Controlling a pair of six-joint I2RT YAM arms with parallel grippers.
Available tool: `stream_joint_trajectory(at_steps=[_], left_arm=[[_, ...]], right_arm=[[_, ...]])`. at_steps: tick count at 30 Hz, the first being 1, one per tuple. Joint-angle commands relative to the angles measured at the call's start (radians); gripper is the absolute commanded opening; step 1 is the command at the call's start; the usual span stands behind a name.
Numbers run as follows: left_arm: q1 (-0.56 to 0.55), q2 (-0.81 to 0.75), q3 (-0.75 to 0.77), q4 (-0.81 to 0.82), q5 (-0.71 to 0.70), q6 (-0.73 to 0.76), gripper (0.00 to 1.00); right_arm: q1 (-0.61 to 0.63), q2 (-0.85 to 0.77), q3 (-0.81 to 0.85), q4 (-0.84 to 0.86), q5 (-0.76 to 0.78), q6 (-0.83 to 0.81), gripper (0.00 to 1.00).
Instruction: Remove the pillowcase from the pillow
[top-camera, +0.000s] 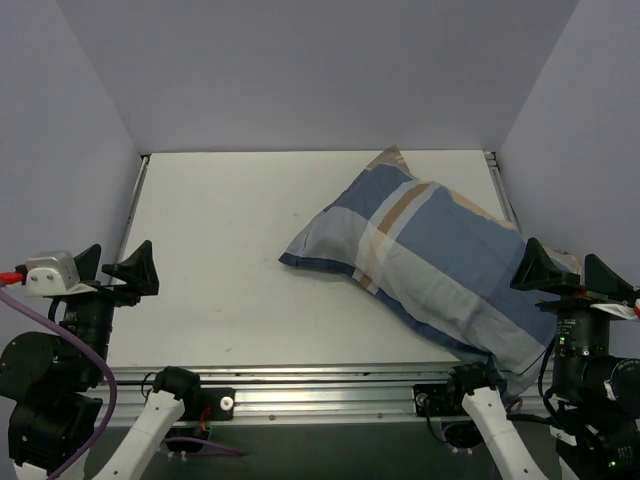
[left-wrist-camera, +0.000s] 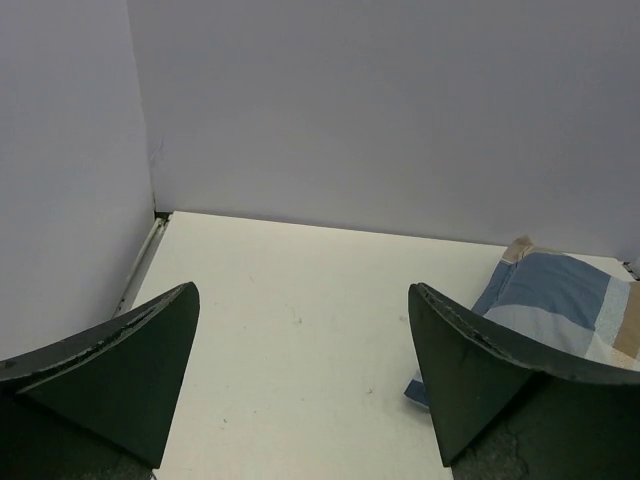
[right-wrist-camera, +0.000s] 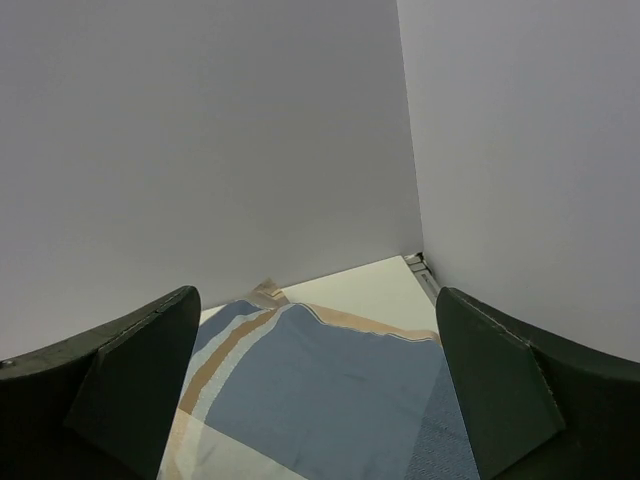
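The pillowcase (top-camera: 425, 255), a patchwork of dark blue, pale blue and tan blocks, lies diagonally on the right half of the table, stuffed full. The pillow is hidden inside it. One corner hangs over the near edge by the right arm's base. My left gripper (top-camera: 113, 267) is open at the near left, well apart from the cloth, whose end shows in the left wrist view as the pillowcase (left-wrist-camera: 560, 310). My right gripper (top-camera: 562, 272) is open above the pillowcase's near right end. In the right wrist view the pillowcase (right-wrist-camera: 320, 390) fills the space below the open right gripper (right-wrist-camera: 318, 375).
White table (top-camera: 220, 260) enclosed by grey walls at left, back and right. A metal rail (top-camera: 320, 385) runs along the near edge, with both arm bases on it. A purple cable (top-camera: 60, 340) loops by the left arm.
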Motion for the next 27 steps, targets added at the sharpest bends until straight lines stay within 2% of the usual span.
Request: stream_joint_trajectory(at_steps=[1, 7, 13, 17, 23, 26, 27], left_arm=[[-0.003, 0.025, -0.011, -0.003, 0.021, -0.010, 0.94], [-0.003, 0.057, -0.026, -0.019, 0.043, -0.017, 0.94], [-0.003, 0.115, -0.043, -0.064, 0.069, -0.036, 0.94], [-0.003, 0.149, -0.089, -0.055, 0.097, -0.042, 0.94], [-0.003, 0.204, -0.178, -0.026, 0.132, -0.075, 0.94], [-0.003, 0.218, -0.221, 0.009, 0.146, -0.096, 0.94], [-0.003, 0.221, -0.254, 0.019, 0.147, -0.099, 0.94]], right_arm=[[0.007, 0.000, -0.016, 0.041, -0.030, -0.008, 1.00], [0.007, 0.070, -0.014, -0.004, -0.122, 0.000, 1.00], [0.007, 0.224, -0.005, -0.091, -0.226, 0.026, 1.00], [0.007, 0.390, 0.001, -0.192, -0.243, 0.093, 1.00], [0.026, 0.696, 0.047, -0.355, -0.348, 0.061, 1.00], [0.095, 0.762, 0.027, -0.352, -0.316, 0.060, 1.00], [0.113, 0.775, 0.024, -0.352, -0.259, 0.058, 1.00]])
